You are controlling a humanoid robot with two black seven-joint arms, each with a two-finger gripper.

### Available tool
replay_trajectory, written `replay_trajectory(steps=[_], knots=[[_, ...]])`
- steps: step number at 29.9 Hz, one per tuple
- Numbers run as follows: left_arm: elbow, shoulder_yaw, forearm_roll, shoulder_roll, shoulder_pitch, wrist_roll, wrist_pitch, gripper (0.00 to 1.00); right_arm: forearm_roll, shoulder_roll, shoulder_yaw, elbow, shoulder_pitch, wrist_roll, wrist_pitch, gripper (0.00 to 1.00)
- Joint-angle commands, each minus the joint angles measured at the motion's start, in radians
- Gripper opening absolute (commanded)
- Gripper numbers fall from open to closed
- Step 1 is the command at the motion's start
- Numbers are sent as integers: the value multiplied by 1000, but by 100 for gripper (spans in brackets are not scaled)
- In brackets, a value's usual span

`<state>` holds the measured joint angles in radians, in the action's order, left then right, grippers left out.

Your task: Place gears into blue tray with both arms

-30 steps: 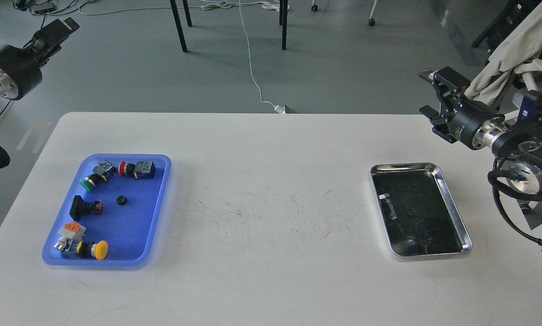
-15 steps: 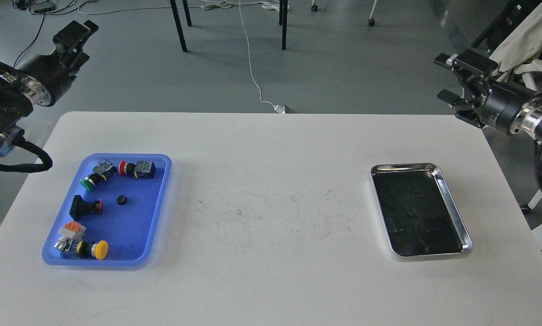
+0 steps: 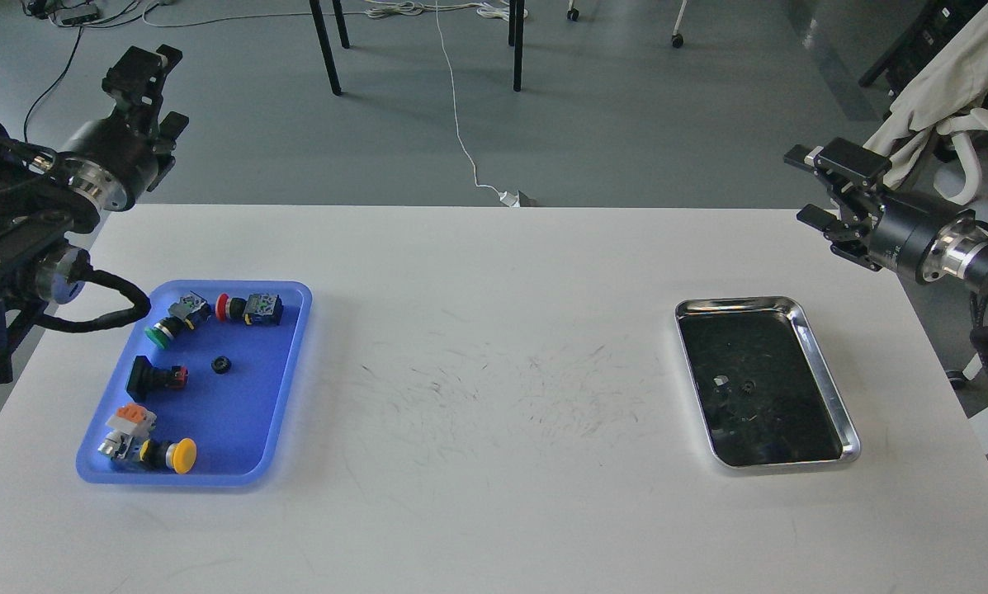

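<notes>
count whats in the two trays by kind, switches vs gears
push-button switches: 5, all in the blue tray (green, red, black, yellow, orange-topped)
gears: 2, one in the blue tray, one in the silver tray at
total: 7

White table (image 3: 494,272): scuffed with dark marks at its centre. Silver metal tray (image 3: 828,388): on the table's right side, dark reflective floor. Push-button switches, on the table's left side: green-capped (image 3: 163,328), red-capped (image 3: 250,308), black (image 3: 153,377), yellow-capped (image 3: 172,454). White cable (image 3: 460,124): on the floor beyond the table. Beige cloth (image 3: 939,82): draped beyond the table's right corner.
</notes>
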<state>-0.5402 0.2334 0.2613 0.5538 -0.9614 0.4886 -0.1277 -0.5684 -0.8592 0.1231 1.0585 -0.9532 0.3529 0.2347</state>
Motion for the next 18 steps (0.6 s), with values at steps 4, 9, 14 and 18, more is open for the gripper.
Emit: replay_trajectory(steps=[4,9,14,18], knots=[[2,38,-7,-6,23,0,31,98,-250,-1,-7,17,-1,0,0,98],[2,43,-8,-29,24,0,31,98,-399,-1,-8,41,-1,0,1,98],[-3,43,-8,-48,26,0,-24,98,-560,-1,-8,72,-1,3,0,98],[6,40,-13,-55,24,0,-35,98,-597,-1,-10,74,-2,5,1,98]])
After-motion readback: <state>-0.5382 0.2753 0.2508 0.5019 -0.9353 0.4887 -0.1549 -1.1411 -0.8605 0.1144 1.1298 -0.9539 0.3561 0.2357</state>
